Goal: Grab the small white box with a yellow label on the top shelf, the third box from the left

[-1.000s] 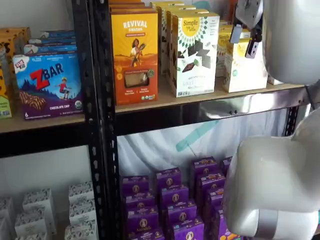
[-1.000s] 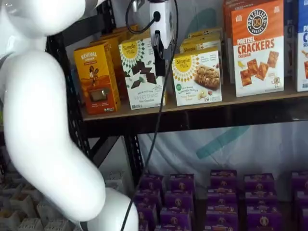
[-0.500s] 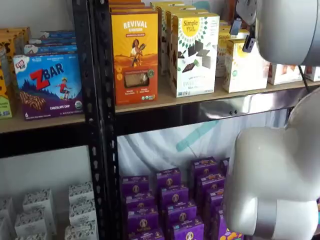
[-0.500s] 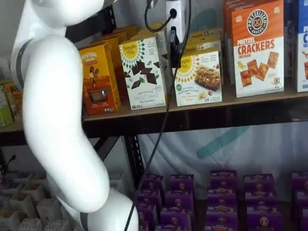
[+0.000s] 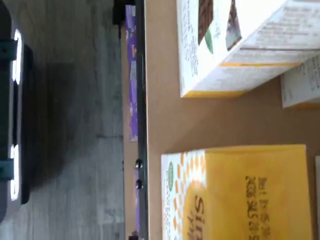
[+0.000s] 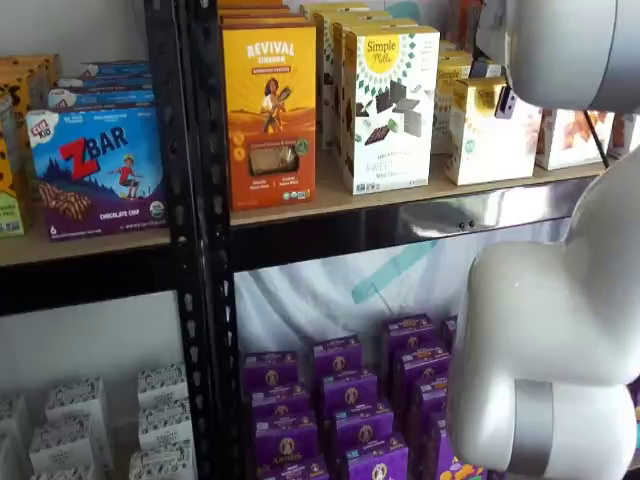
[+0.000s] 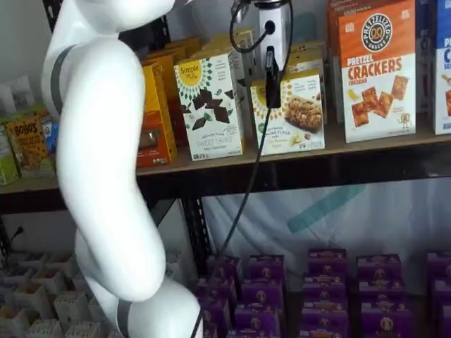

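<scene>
The small white box [image 7: 294, 113], short, with a round yellow label and a cookie picture, stands on the top shelf [image 7: 373, 143] right of a taller Simple Mills box. It also shows in a shelf view [image 6: 488, 135]. My gripper [image 7: 272, 98] hangs just in front of the box's left edge. Only one black finger shows, side-on, with a cable beside it, so open or shut is unclear. In a shelf view a dark finger [image 6: 505, 100] shows by the box's upper right corner. The wrist view shows the box's yellow top [image 5: 245, 190] on the tan board [image 5: 165, 120].
The tall Simple Mills box [image 7: 210, 105] with chocolate squares stands left of the target, an orange Revival box [image 6: 270, 100] further left, the Pretzel Crackers box [image 7: 377, 70] to the right. Purple boxes [image 7: 324, 282] fill the lower shelf. My white arm [image 7: 106, 176] covers the left side.
The gripper has moved right along the shelf, from in front of the tall Simple Mills box to in front of the small white box. The arm swung with it.
</scene>
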### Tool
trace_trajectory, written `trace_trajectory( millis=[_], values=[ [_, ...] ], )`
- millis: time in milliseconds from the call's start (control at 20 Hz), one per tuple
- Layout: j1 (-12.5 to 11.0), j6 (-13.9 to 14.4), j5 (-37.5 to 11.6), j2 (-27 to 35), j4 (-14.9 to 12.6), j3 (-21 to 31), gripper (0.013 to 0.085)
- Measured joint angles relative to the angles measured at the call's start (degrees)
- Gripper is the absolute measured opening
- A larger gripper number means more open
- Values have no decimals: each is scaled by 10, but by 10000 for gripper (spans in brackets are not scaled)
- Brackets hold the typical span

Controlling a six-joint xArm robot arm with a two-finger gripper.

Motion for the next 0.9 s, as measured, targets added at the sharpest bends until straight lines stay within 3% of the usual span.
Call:
trace_trajectory(
  millis=[300,700,900],
  values=[
    [12,7,6,15,-29,-10,850],
    [20,13,9,24,-45,-14,850],
    [18,12,12,28,-43,-19,730]
  ],
)
